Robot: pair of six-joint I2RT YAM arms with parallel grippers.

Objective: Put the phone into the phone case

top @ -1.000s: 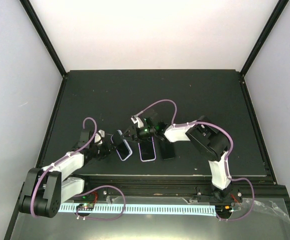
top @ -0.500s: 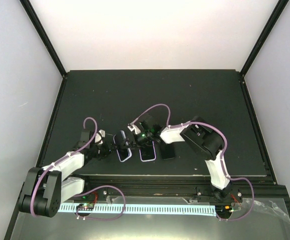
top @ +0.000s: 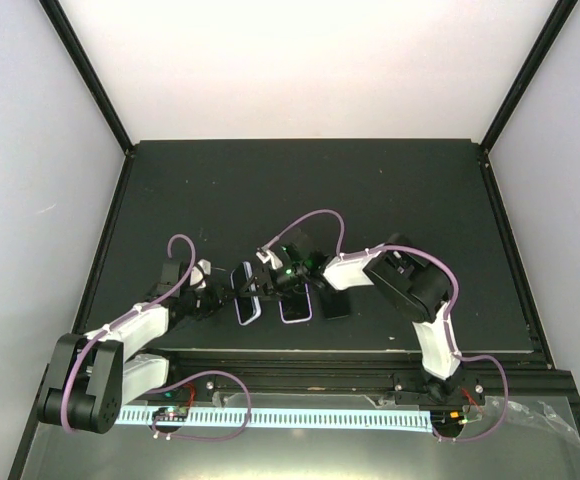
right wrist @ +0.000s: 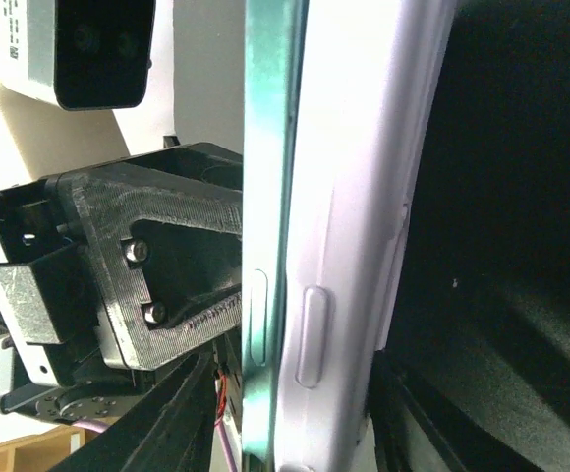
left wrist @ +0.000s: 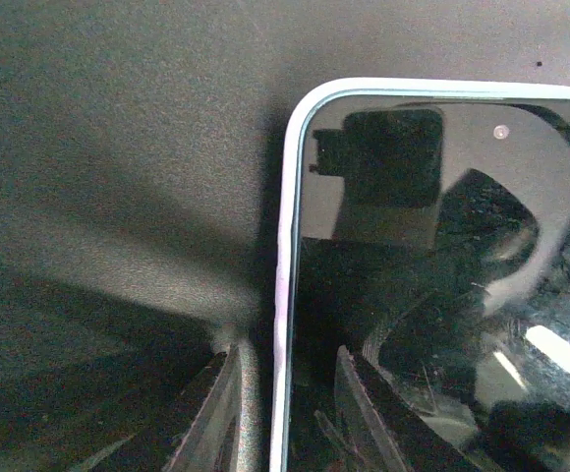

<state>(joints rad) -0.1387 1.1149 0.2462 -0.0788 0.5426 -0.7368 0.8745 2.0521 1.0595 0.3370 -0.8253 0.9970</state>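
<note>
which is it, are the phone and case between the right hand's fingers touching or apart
Touching. The right wrist view shows the phone lying edge-on flush along the lavender case, with no gap between them.

The phone [left wrist: 442, 295] runs off the left wrist view's right and bottom edges.

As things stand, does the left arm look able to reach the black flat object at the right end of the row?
Probably not. The left gripper is open around the edge of the cased phone, and the second phone and the right gripper stand between it and the black object.
</note>
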